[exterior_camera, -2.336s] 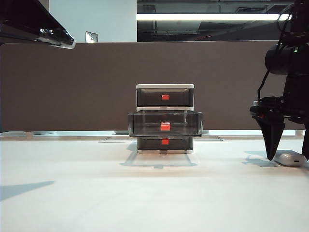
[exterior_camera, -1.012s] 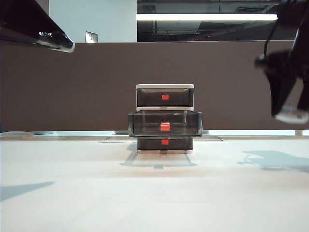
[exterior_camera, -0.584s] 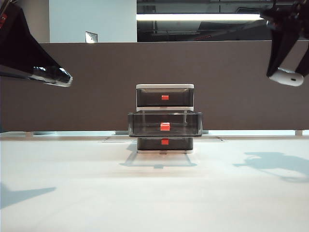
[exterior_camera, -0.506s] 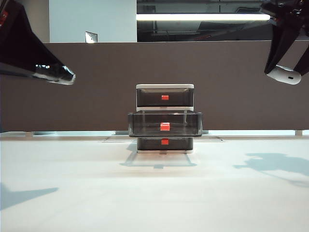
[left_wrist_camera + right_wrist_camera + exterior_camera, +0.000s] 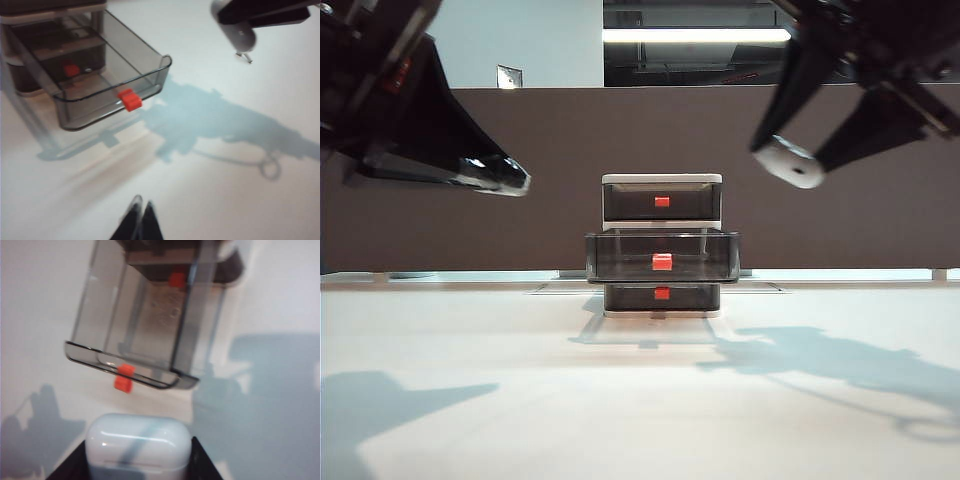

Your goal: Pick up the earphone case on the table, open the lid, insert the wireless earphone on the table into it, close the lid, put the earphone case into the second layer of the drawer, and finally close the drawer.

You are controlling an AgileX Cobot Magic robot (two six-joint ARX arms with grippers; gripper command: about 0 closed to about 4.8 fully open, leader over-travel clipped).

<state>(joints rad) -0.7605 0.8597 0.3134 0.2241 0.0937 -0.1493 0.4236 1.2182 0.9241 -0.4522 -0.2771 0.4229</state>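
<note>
The white earphone case (image 5: 790, 163) hangs in the air to the upper right of the drawer (image 5: 662, 245), with my right gripper (image 5: 788, 158) shut on it. Seen from the right wrist, the case (image 5: 137, 442) fills the gap in the right gripper (image 5: 137, 457), and its lid looks closed. The second layer of the drawer (image 5: 662, 256) stands pulled out, red handle (image 5: 662, 262) forward; this open drawer (image 5: 145, 335) lies just ahead of the case. My left gripper (image 5: 518, 183) is shut and empty, high at the left. The wireless earphone is out of view.
From the left wrist I see the left gripper (image 5: 142, 205) above the white table (image 5: 210, 190), the open drawer (image 5: 110, 75) and the held case (image 5: 241, 35). A tiny grey thing (image 5: 244, 56) under the case is too small to identify. A brown partition (image 5: 470, 220) backs the table.
My right gripper has lifted the case off the table at the right and carried it left toward the drawer. The left gripper has come down and to the right.
</note>
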